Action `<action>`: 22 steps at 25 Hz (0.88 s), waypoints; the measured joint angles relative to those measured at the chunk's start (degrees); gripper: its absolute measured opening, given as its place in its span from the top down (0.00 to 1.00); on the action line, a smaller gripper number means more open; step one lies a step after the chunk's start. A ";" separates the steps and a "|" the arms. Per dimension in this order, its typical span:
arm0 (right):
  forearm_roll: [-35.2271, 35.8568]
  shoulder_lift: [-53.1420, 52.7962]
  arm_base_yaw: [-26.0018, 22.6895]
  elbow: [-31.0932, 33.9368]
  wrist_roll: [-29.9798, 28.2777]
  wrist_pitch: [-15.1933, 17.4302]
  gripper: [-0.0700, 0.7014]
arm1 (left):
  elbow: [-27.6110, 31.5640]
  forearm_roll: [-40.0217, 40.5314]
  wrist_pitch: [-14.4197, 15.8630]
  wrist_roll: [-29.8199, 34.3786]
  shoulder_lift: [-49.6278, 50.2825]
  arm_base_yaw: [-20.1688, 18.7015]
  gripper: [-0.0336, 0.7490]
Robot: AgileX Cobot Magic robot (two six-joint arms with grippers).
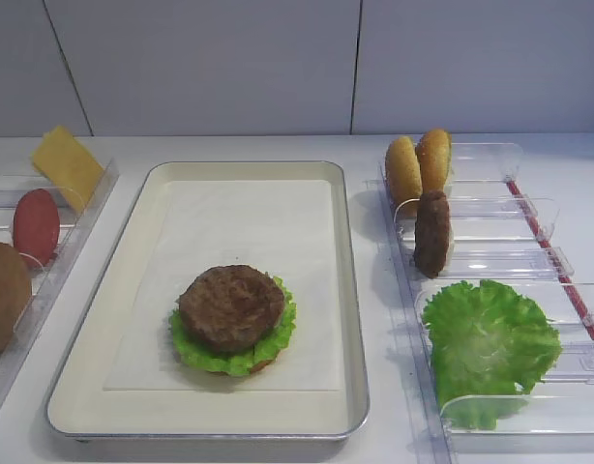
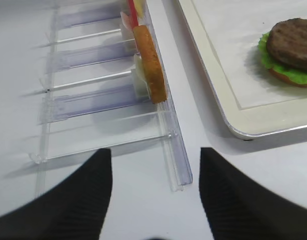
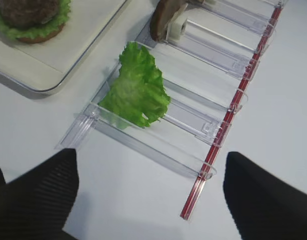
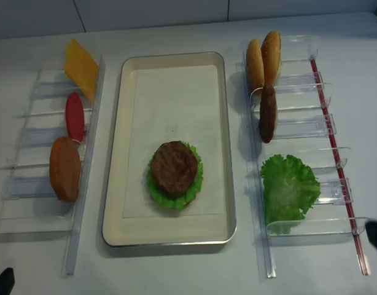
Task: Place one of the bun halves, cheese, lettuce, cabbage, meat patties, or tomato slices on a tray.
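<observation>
The tray (image 1: pixel 347 290) lies mid-surface, holding a stack near its front: a meat patty (image 1: pixel 230 306) on lettuce (image 1: pixel 278 338) over a bun half. In the right holder (image 3: pixel 203 85), a loose lettuce leaf (image 3: pixel 136 92) lies far of the right gripper (image 3: pixel 151 195), wide open, empty. The left gripper (image 2: pixel 156 195), likewise spread and empty, hovers near the left holder (image 2: pixel 93 145).

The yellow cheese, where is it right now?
The cheese leans at the far end of the clear holder left of the tray, just behind the tomato slice.
</observation>
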 joint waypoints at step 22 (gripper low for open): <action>-7.76 -24.51 -4.49 13.24 6.18 -2.69 0.14 | 0.00 0.00 0.00 0.00 0.00 0.00 0.47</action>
